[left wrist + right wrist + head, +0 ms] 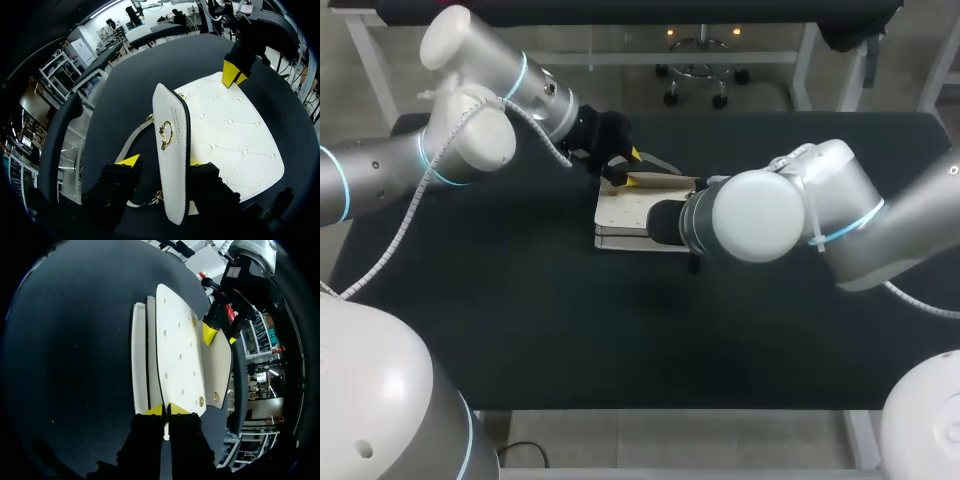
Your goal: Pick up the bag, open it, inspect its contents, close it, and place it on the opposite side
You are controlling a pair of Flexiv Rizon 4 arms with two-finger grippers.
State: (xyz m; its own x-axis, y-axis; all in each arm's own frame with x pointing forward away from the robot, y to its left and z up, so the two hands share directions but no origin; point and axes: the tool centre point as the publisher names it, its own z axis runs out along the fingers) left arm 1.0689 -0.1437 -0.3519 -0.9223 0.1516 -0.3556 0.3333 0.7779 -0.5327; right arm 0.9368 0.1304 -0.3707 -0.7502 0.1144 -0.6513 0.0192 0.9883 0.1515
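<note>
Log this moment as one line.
white quilted handbag on black table | left gripper open, flap raised between fingers | right gripper shut on handbag edge

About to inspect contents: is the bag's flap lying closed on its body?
No, the flap stands raised on edge between the left gripper's fingers, off the quilted body.
</note>
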